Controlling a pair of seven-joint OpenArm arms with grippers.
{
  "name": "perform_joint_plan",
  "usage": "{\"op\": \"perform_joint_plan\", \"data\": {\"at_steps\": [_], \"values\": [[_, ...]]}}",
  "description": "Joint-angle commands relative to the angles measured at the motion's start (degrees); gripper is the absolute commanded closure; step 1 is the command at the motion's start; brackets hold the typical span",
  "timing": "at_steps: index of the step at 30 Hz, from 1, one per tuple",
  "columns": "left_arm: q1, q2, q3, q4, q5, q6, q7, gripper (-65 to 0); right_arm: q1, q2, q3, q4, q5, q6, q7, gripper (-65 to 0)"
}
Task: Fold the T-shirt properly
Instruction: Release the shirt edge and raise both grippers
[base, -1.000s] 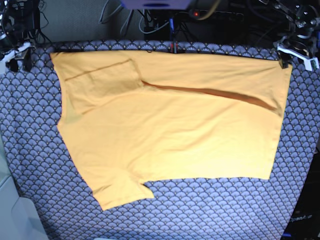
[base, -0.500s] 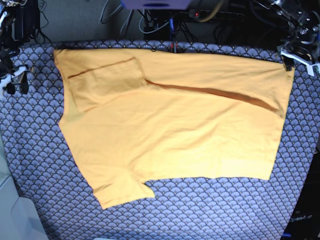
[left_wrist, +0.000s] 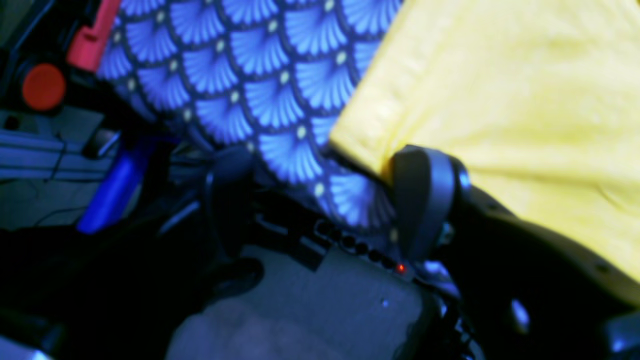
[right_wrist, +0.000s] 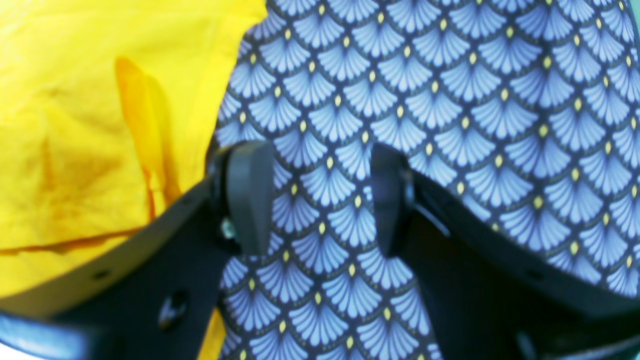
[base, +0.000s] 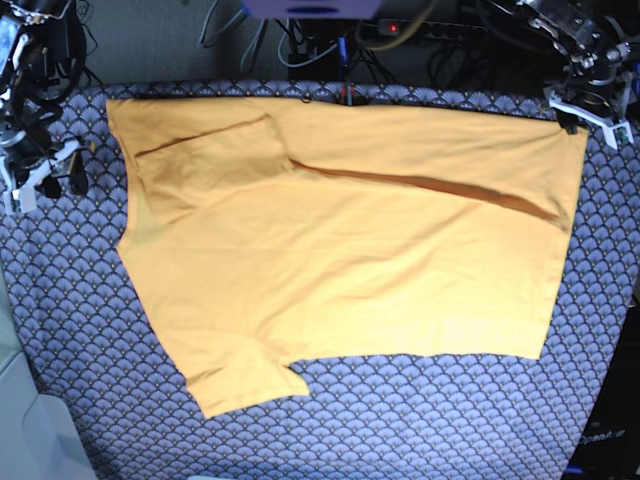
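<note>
Left wrist view — red light (left_wrist: 400, 268) | base view — whole T-shirt (base: 360, 260)

Base view: bright, even light; soft, thin shadows along the folds of the plain yellow-orange cotton T-shirt (base: 350, 260); focus fair throughout. Left wrist view: lower area dim; T-shirt pale, washed out; black gripper (left_wrist: 325, 200) blurred; small red light glowing below. Right wrist view: bright, saturated; blue-grey scallop-patterned cloth (right_wrist: 340, 120) crisp; dark gripper (right_wrist: 320, 200) out of focus.
</note>
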Motion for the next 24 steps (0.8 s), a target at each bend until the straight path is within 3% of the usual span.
{"op": "perform_joint_plan", "data": {"at_steps": [1,19,24], "values": [[0.4,-0.1,0.1,1.4,1.0,-0.3,1.3,-42.5,0.5,1.4,0.3,1.1,1.1,0.2,1.2,-32.1],[-1.7,1.3,0.1,12.9,0.9,-0.3,1.3,-42.6,1.7,1.7,-0.4,1.1,1.1,0.2,1.1,-32.1],[-4.7,1.3,0.1,14.5,1.4,-0.3,1.8,-42.6,6.2,4.1,-6.2,-0.1,1.0,0.2,-0.8,-32.2]]}}
